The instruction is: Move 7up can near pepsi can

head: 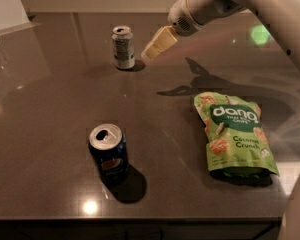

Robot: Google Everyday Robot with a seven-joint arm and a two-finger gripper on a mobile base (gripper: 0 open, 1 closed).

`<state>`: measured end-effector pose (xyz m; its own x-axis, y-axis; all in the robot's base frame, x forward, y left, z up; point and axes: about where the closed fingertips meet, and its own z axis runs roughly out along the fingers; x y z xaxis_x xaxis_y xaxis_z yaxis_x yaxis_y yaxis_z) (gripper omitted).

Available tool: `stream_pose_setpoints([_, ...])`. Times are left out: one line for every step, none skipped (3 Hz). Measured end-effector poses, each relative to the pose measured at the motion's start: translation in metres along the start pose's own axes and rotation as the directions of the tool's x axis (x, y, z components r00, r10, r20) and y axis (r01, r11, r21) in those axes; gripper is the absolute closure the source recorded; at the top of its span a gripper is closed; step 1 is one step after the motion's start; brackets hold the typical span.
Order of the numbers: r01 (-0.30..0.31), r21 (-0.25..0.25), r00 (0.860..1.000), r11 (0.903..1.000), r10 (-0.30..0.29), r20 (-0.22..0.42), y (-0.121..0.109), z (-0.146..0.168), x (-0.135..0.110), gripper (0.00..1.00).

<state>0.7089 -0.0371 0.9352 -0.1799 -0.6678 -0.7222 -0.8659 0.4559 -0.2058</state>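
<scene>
The 7up can [123, 47], pale whitish-green with a silver top, stands upright at the back of the dark table. The pepsi can [109, 154], dark navy with a silver top, stands upright near the front edge, left of centre. My gripper [152, 49] hangs above the table just to the right of the 7up can, a small gap away, reaching in from the upper right. It holds nothing.
A green Dang coconut crunch bag [235, 134] lies flat on the right side of the dark table [50, 109]. The table's front edge runs along the bottom. A pale wall and a ledge stand behind the table at the upper left.
</scene>
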Motion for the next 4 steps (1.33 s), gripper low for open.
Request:
stream_pose_setpoints([-0.047, -0.016, 0.998, 0.9988, 0.048, 0.043, 0.002, 0.029, -0.022, 0.00])
stream_pose_setpoints([-0.098, -0.005, 0.993, 0.9952, 0.098, 0.067, 0.003, 0.056, -0.032, 0.00])
stream_pose_setpoints([-0.156, -0.016, 0.983, 0.9877, 0.156, 0.098, 0.006, 0.080, -0.038, 0.00])
stream_pose_setpoints([-0.196, -0.048, 0.972, 0.9795, 0.200, 0.123, 0.008, 0.099, -0.042, 0.00])
